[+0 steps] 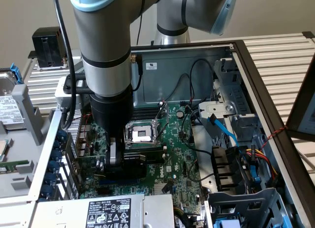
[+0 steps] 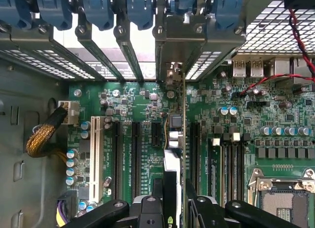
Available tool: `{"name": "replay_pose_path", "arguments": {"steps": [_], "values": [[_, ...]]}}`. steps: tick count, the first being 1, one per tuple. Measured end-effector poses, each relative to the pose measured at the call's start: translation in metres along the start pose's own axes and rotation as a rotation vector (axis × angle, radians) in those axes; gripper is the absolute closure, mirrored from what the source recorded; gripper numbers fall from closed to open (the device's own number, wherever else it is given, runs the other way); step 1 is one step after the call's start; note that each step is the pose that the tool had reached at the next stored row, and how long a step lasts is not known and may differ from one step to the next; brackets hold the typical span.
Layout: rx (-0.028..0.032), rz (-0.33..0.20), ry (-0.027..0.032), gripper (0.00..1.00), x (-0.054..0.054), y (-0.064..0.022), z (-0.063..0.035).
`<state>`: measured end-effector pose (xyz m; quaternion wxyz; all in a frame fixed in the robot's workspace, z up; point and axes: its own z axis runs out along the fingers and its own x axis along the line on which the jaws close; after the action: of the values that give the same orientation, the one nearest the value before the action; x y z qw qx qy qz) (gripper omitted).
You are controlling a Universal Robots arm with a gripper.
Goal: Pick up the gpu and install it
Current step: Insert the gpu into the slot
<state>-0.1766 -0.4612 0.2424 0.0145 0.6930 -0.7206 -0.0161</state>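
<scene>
Robot hand [image 2: 170,201] clenched on the small black-shrouded, green-board gpu [image 2: 173,139], held edge-on w/ long axis parallel to the black expansion slots [image 2: 135,159]; card sits directly over the green motherboard [image 2: 147,97], bracket end toward the case's rear slot openings [image 2: 172,46]; whether it touches a slot can't be told.

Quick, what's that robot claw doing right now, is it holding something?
Gripper: closed on the gpu, holding it edge-on over the motherboard slots.
</scene>
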Motion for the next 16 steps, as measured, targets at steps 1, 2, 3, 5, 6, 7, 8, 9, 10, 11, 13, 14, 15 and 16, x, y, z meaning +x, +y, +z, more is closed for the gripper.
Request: {"name": "replay_pose_path", "arguments": {"steps": [1, 2, 3, 5, 6, 7, 8, 9, 10, 11, 13, 14, 15, 16], "values": [[0.0001, 0.0, 0.0, 0.73, 0.0, 0.0, 0.0002], [0.0002, 0.0, 0.0, 0.73, 0.0, 0.0, 0.0003], [0.0003, 0.0, -0.0001, 0.73, 0.0, 0.0002, 0.0004], [0.0005, 0.0, -0.0002, 0.73, 0.0, 0.0006, 0.0005], [0.0003, 0.0, -0.0002, 0.73, 0.0, 0.0007, 0.0005], [0.0003, 0.0, -0.0002, 0.73, 0.0, 0.0009, 0.0005], [0.0003, 0.0, -0.0002, 0.73, 0.0, 0.001, 0.0005], [0.0003, 0.0, -0.0001, 0.73, 0.0, 0.0011, 0.0006], [0.0002, 0.0, -0.0001, 0.73, 0.0, 0.0012, 0.0006], [0.0002, 0.0, -0.0001, 0.73, 0.0, 0.0012, 0.0006], [0.0003, 0.0, -0.0001, 0.73, 0.0001, 0.0013, 0.0008], [0.0002, 0.0, -0.0002, 0.73, 0.0001, 0.0014, 0.0009], [0.0002, 0.0, -0.0001, 0.73, 0.0001, 0.0014, 0.0009], [0.0002, -0.001, -0.0001, 0.73, 0.0001, 0.0014, 0.0009]]}}
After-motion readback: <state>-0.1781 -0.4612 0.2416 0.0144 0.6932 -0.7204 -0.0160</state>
